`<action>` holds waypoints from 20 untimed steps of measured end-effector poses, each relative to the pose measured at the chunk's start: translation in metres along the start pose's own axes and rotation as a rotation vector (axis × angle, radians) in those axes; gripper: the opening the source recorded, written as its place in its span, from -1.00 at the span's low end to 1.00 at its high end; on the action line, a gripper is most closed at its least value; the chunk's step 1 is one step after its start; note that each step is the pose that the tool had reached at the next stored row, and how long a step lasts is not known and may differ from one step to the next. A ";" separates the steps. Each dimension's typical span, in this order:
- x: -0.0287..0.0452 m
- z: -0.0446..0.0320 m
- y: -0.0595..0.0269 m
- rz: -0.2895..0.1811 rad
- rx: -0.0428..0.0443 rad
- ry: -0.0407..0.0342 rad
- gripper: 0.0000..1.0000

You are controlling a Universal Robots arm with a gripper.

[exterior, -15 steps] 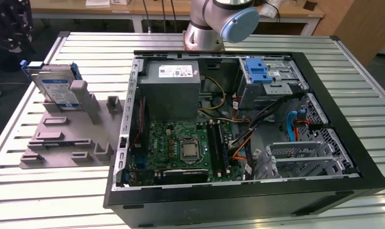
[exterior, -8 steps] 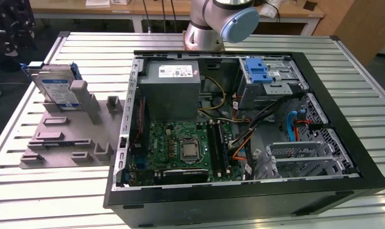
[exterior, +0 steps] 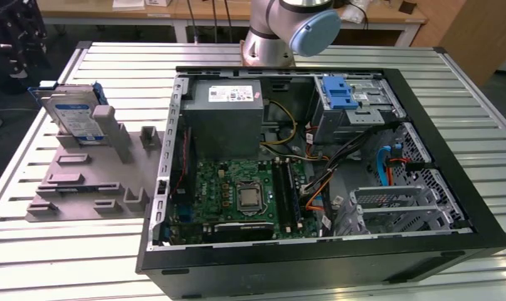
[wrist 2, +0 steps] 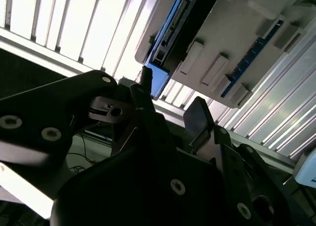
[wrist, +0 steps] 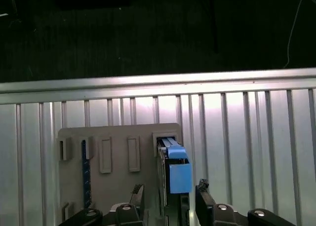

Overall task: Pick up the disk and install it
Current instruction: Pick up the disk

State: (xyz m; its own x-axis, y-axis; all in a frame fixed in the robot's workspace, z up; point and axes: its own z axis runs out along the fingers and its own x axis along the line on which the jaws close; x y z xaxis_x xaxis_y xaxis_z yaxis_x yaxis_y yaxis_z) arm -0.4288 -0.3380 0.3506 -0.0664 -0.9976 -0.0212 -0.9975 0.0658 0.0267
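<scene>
Tool (wrist: 170,190) close up, half open, fingers (wrist: 203,196) either side of disk (wrist: 173,172); disk upright in grey holder (wrist: 113,142) on slatted counter (wrist: 247,137), exterior view's left of open PC case (exterior: 453,251).

The disk (exterior: 72,116), silver with a white-and-blue label and bright blue frame, stands on edge, leaning slightly, lined up with the gap of the gripper (wrist: 170,191), seemingly just beyond its spread tips, untouched.
</scene>
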 end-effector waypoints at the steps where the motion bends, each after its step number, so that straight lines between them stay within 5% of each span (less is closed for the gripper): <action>1: -0.0002 0.0009 0.0004 0.000 0.0015 0.0027 0.06; 5: -0.0003 0.0047 0.0015 -0.004 0.0115 0.0040 0.08; 9: -0.0018 0.0069 0.0023 -0.008 0.0194 0.0065 0.32; 20: -0.0044 0.0208 0.0066 -0.012 0.0261 0.0062 0.32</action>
State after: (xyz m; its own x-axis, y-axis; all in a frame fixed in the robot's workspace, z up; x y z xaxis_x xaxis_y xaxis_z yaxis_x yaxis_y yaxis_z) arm -0.4356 -0.3327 0.3300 -0.0541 -0.9984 -0.0152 -0.9985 0.0541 0.0004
